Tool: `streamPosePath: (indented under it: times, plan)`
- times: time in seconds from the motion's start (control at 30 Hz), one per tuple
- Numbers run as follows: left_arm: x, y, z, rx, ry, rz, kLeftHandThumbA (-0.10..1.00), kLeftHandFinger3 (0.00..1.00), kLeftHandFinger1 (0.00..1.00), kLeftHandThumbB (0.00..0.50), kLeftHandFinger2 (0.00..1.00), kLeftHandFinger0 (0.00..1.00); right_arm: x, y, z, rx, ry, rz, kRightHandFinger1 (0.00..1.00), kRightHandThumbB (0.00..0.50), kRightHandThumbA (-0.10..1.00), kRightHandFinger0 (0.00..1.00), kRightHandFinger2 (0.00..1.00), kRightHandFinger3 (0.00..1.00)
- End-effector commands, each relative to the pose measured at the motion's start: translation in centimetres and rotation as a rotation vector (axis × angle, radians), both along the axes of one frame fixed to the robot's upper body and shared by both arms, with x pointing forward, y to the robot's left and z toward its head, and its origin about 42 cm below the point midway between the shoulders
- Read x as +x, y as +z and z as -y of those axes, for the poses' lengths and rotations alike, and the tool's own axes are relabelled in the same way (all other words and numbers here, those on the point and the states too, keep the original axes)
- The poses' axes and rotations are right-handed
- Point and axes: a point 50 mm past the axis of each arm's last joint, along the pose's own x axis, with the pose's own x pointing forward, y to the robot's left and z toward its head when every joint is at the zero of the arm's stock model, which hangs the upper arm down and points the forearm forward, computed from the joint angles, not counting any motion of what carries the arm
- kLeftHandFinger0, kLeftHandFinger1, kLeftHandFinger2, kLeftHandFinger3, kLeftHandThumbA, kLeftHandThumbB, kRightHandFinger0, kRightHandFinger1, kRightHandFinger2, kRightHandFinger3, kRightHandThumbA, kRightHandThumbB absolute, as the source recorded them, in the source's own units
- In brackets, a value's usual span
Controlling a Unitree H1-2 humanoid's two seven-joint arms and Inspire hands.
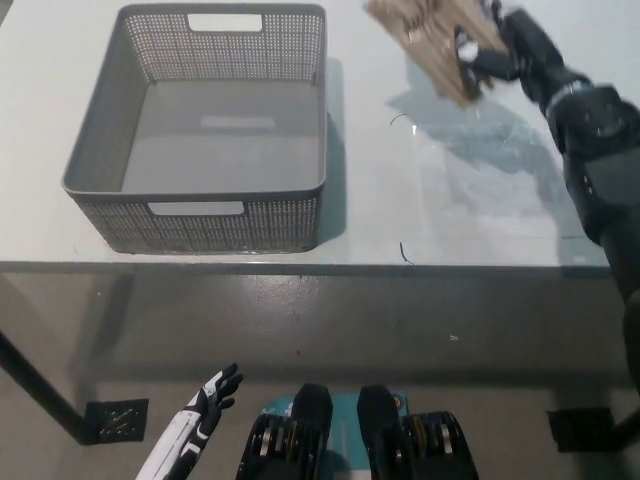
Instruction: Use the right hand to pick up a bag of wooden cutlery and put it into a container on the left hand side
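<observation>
Head view: your black right hand (505, 50) is clamped on the bag of wooden cutlery (432, 38), held clear above the white table (470, 190) so it can pass over the rim of the grey perforated container (200, 215). That container stands empty, well apart to the left. Your white left hand (208, 400) hangs below the table edge, fingers spread, holding nothing.
</observation>
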Motion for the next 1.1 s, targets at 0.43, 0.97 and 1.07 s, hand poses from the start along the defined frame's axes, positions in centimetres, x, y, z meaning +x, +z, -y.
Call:
streamPosePath:
  times: [0.43,0.97,1.07]
  plan:
    - [-0.5,0.2,0.0,-0.016,-0.021,0.027,1.0,1.0,1.0,0.413,1.0,1.0,-1.0,10.8,-13.1,0.104,0.211,0.233,0.43,0.195,-0.1,0.1,0.66,0.55]
    - [0.0,0.6,0.5,-0.002,-0.05,0.046,1.0,1.0,1.0,0.435,1.0,1.0,-3.0,7.4,-21.0,-0.074,0.307,0.146,0.77,0.324,0.36,0.48,0.99,0.98]
    - [0.0,0.7,0.4,-0.002,-0.06,0.046,1.0,1.0,1.0,0.434,1.0,1.0,-2.9,6.8,-20.4,-0.13,0.392,0.094,1.0,0.45,0.64,1.0,1.0,1.0]
